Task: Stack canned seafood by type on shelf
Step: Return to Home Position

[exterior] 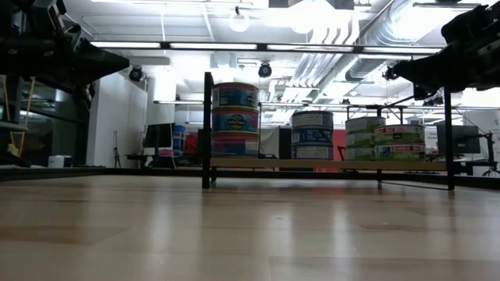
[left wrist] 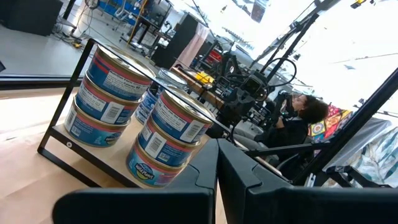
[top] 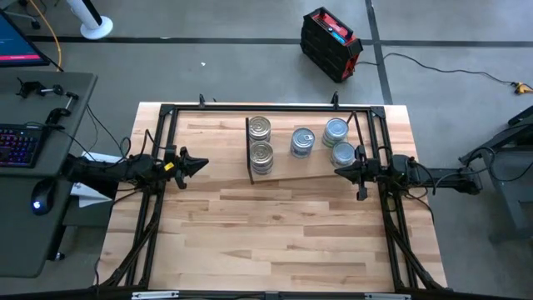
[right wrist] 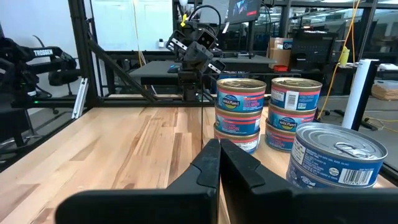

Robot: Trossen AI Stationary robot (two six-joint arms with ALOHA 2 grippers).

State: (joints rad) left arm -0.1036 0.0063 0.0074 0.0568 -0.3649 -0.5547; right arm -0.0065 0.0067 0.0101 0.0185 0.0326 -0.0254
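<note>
**Canned seafood (top: 302,142) sorted on shelf; both arms clear of the load**

**1. Location of load.** Every tin in view stands on the shelf (top: 287,169), which lies across the far half of the tabletop (top: 275,242), between the two arms. No tin shows on the bare tabletop.

**2. Arrangement.**
- The left-end stacks (top: 261,140) are two columns against the left bracket (top: 248,150). Each is three tins high, with pink-and-blue labels and gold-toned lids.
- The middle stack (top: 302,142) is three tins high, with a silver-blue lid and blue labels.
- The right-end stacks (top: 339,142) are two columns with greenish labels. Their height cannot be read with confidence.

Like kinds share a column and unlike kinds stand apart, so each type occupies its own zone of the board. The flat lids let each tin sit square on the one below.

**3. Arms.**
- The left arm (top: 125,171) reaches in from the left. The left jaws are pressed together and hold nothing. They hover above bare tabletop, well apart from the left bracket.
- The right arm (top: 416,175) reaches in from the right. The right jaws are likewise closed on nothing. They are raised near the shelf's front right corner, just beside the right-end stacks.

**4. Assessment.** The sorting appears complete, and only withdrawal to rest seems to remain.

**5. Caution.** The right jaws are close to the right-end stacks, so any retreat should lead away from the shelf to avoid brushing a column.
</note>
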